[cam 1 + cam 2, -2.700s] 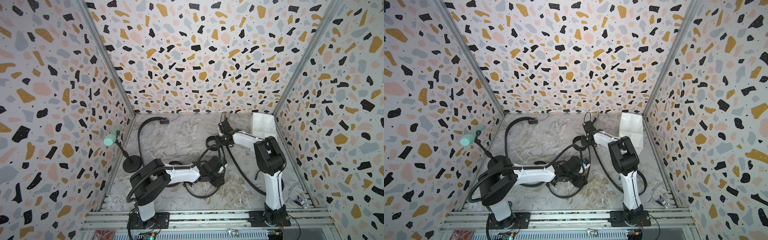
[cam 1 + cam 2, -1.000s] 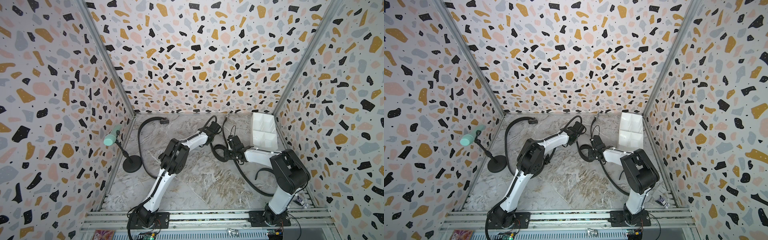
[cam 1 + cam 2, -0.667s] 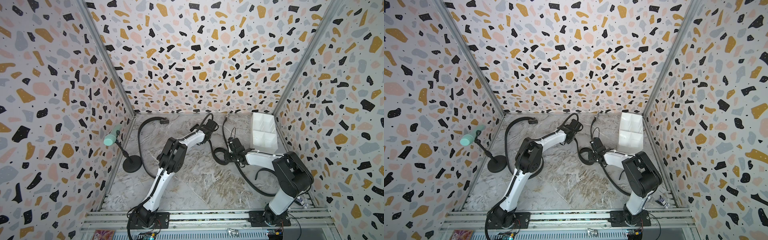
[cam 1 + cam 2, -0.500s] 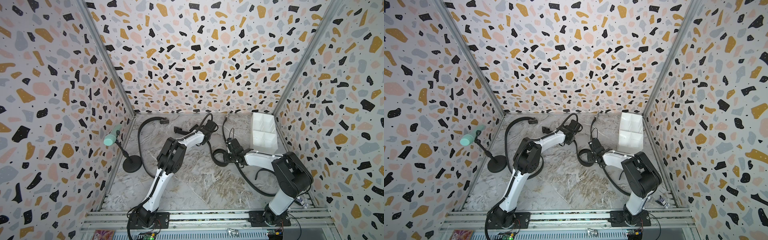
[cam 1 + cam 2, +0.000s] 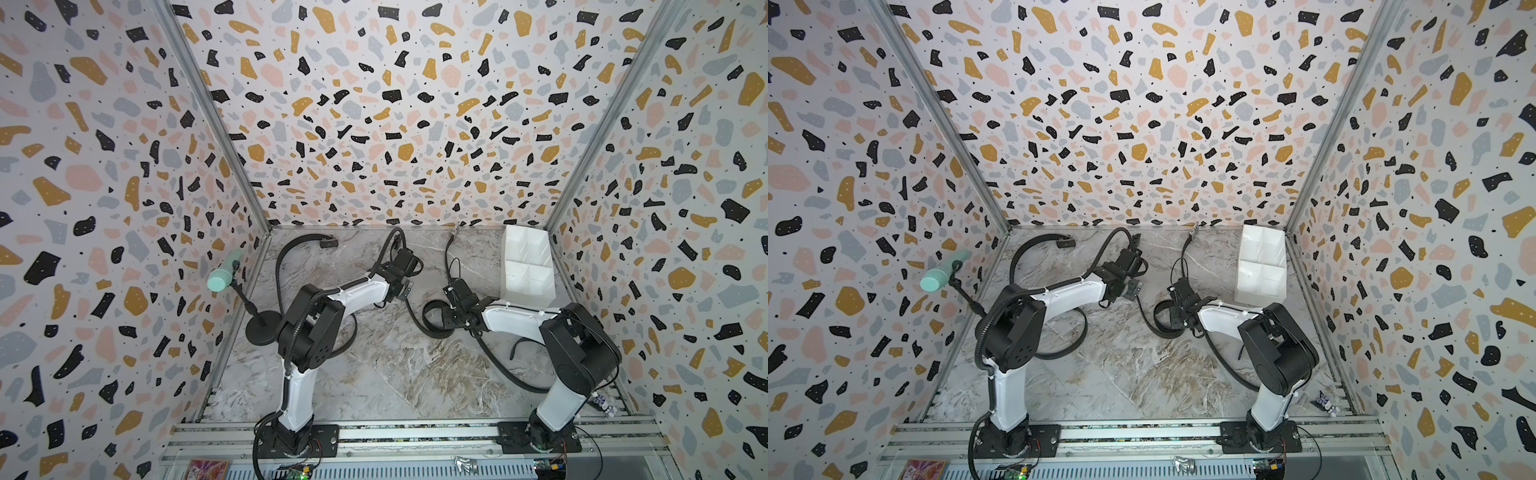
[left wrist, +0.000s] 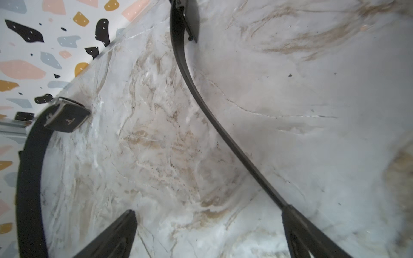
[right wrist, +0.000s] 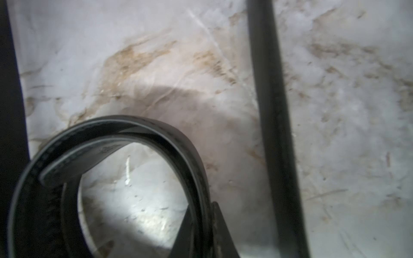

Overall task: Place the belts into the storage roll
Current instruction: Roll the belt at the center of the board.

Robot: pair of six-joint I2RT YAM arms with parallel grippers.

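The storage roll (image 5: 527, 266) (image 5: 1261, 266), a white box split into square cells, stands at the back right. Left of it, my right gripper (image 5: 448, 311) (image 7: 201, 225) is shut on a black belt wound into a loop (image 5: 432, 321) (image 7: 138, 134) on the floor. My left gripper (image 5: 401, 279) (image 6: 207, 221) hangs open over bare floor; a belt strap (image 6: 201, 96) passes one of its fingertips (image 6: 297, 225). A second belt (image 5: 291, 257) (image 6: 29, 178) with a black buckle (image 6: 67, 118) curves at the back left. In both top views a thin belt with a silver buckle (image 5: 455, 229) (image 5: 1192, 232) lies at the back.
A mint-green cylinder on a black round-based stand (image 5: 222, 277) is by the left wall. Black belts trail over the marble floor (image 5: 407, 374) near the right arm's base. Patterned walls close in three sides.
My left gripper has opened wide and drawn back a little from the belt strap. My right gripper has stayed shut on the coiled belt, shifting slightly left.
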